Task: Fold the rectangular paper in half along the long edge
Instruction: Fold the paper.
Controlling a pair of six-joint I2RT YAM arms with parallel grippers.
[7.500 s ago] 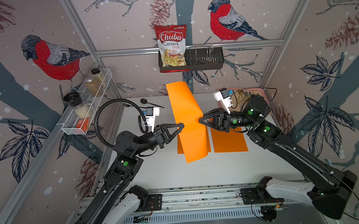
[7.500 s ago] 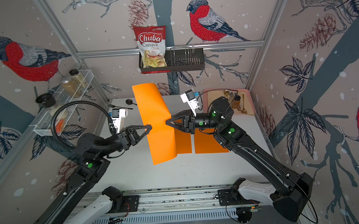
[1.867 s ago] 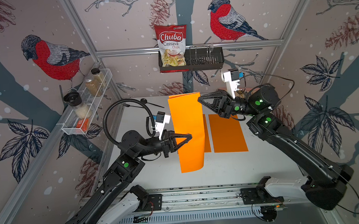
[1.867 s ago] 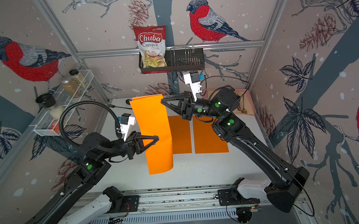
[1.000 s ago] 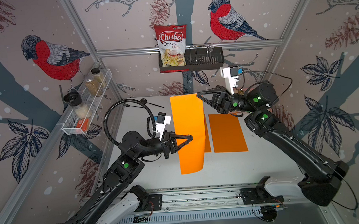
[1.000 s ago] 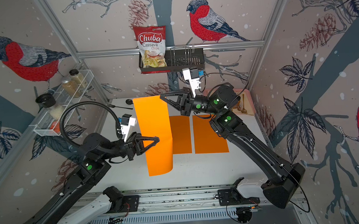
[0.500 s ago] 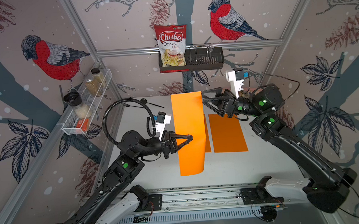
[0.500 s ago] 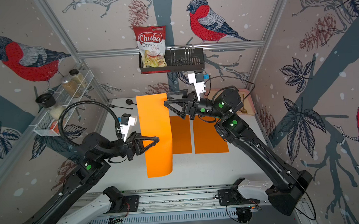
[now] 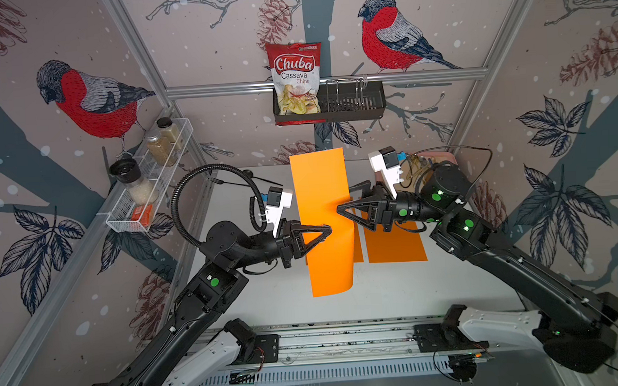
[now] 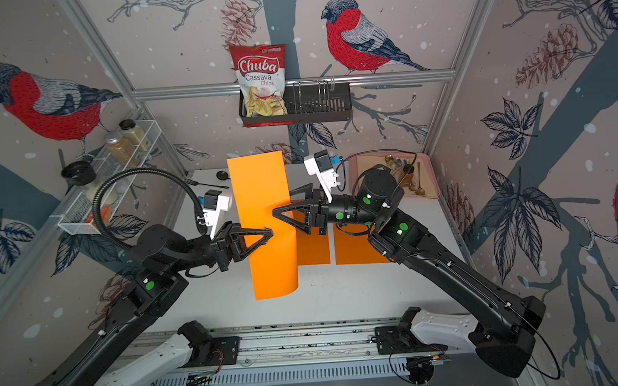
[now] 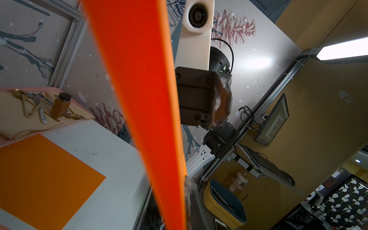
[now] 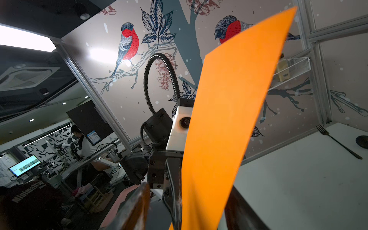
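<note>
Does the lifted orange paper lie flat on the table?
No, the orange paper hangs upright above the table, pinched by the left gripper.

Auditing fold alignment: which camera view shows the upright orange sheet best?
A top view: the upright orange sheet shows almost whole, the left pincer shut on it, the right pincer open astride it opposite. The left wrist view gives a foreshortened strip; the right wrist view shows its far end, near end cropped.

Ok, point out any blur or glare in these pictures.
Left wrist view: the paper, close to the lens, looks soft, and a ceiling light is blown out white. Right wrist view: a ceiling light glares and throws a bright patch on the wall. Both top views: sharp and evenly lit.
</note>
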